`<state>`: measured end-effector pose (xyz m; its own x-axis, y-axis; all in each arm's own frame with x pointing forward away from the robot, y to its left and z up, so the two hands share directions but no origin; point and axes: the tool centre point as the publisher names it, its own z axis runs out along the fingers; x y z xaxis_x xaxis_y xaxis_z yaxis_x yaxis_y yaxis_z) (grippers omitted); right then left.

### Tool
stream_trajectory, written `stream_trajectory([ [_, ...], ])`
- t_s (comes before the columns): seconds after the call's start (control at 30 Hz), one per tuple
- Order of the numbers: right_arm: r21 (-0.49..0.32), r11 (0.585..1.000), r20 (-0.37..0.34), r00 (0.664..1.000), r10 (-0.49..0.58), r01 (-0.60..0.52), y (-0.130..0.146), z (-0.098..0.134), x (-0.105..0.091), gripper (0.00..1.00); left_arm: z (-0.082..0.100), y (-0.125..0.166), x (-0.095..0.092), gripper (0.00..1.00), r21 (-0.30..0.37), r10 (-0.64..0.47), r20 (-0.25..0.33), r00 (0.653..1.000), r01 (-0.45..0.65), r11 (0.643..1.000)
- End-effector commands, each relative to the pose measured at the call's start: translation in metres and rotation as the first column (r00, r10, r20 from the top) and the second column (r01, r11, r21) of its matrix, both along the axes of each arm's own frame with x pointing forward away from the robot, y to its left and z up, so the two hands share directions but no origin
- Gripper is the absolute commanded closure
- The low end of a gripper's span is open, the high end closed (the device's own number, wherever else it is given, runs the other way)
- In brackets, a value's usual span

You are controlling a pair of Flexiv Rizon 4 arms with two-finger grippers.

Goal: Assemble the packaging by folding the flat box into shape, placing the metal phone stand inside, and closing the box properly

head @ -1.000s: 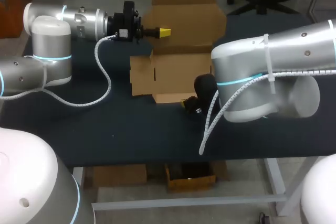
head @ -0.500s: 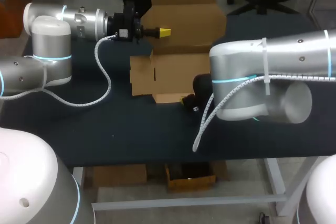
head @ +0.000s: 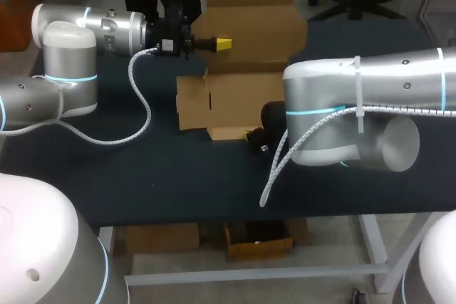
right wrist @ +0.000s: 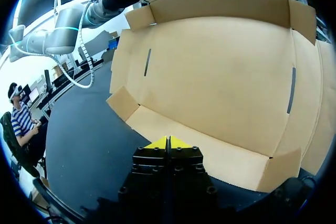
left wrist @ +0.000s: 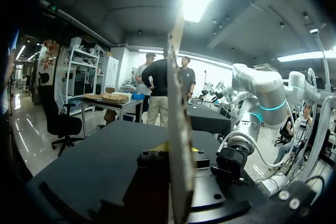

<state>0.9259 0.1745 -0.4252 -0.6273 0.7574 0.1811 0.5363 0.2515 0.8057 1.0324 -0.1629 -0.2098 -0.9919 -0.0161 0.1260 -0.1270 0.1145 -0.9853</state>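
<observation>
The brown cardboard box lies unfolded on the dark table, its flat part (head: 235, 101) in the middle and one large panel (head: 249, 26) raised upright at the far side. My left gripper (head: 222, 44) is shut on that raised panel's edge, and the left wrist view shows the panel (left wrist: 178, 119) edge-on between the fingers. My right gripper (right wrist: 168, 142) is shut with nothing in it, its yellow tips at the near flap of the cardboard (right wrist: 220, 77). In the head view my right arm (head: 356, 112) covers most of that gripper (head: 254, 139). No metal phone stand is visible.
Bare dark table (head: 178, 176) spreads in front of and to the left of the cardboard. My left arm (head: 78, 30) reaches in along the far left side, with its white cable (head: 139, 97) looping down onto the table.
My right arm has shifted slightly to the left, its elbow swinging lower. The left arm and the raised panel have stayed put.
</observation>
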Motion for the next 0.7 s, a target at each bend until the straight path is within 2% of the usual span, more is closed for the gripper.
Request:
stream_trajectory([
  [0.03,0.000,1.000,0.005,1.000,-0.007,0.007,0.0023,-0.0053,-0.0002,1.00,-0.0011,0.0008,0.0003,1.00,-0.001,-0.004,0.000,1.000,0.004,1.000],
  [0.7,-0.005,1.000,-0.007,1.000,-0.018,0.018,0.0009,-0.0110,0.0001,1.00,-0.0011,0.0008,0.0003,1.00,-0.001,-0.004,0.000,1.000,0.004,1.000],
])
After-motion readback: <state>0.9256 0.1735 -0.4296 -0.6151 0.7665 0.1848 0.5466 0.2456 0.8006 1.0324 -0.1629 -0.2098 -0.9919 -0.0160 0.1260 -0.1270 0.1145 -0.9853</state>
